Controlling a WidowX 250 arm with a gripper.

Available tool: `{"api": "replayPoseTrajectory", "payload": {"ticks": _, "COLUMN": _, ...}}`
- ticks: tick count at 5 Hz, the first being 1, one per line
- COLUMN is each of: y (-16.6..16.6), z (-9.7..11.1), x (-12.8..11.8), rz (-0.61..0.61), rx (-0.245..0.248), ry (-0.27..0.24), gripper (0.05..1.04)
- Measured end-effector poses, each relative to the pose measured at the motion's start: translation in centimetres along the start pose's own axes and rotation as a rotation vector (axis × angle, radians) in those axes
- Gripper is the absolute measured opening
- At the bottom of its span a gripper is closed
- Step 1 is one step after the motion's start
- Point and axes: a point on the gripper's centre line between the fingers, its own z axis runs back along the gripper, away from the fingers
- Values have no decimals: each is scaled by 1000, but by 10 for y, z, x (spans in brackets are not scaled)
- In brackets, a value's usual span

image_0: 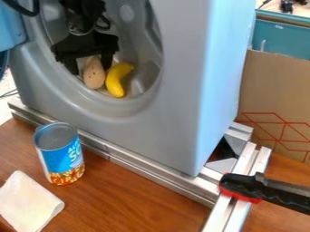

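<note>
The black gripper [89, 67] hangs inside the round opening of a grey toy washing machine [176, 113], at the upper left of the view. Its two fingers stand apart, with a tan, potato-like object [94, 74] between and below them. The right finger is very close to this object; whether they touch, I cannot tell. Just right of the object, a yellow banana [114, 81] lies curved in the lower part of the drum.
A blue can [60, 156] stands on the wooden table [139, 199] before the machine, near a white cloth [27, 201]. Metal rails [139, 165] run along the machine's base. A black-handled clamp [266, 190] sits at the right, with a cardboard box [275, 99] behind.
</note>
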Motion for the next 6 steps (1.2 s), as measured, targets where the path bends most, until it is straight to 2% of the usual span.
{"api": "replayPoseTrajectory", "payload": {"ticks": 1, "y": 17, "z": 7, "x": 10, "rz": 41, "rx": -28, "ry": -7, "gripper": 1000}}
{"api": "replayPoseTrajectory", "payload": {"ticks": 2, "y": 30, "z": 32, "x": 2, "rz": 59, "rx": -22, "ry": -39, "gripper": 1000}}
{"api": "replayPoseTrajectory", "payload": {"ticks": 3, "y": 58, "z": 57, "x": -25, "rz": 66, "rx": -78, "ry": -44, "gripper": 1000}}
{"api": "replayPoseTrajectory", "payload": {"ticks": 5, "y": 92, "z": 76, "x": -83, "rz": -47, "rx": -148, "ry": 80, "gripper": 1000}}
{"api": "replayPoseTrajectory", "payload": {"ticks": 6, "y": 100, "z": 83, "x": -100, "rz": -111, "rx": -146, "ry": 137, "gripper": 1000}}
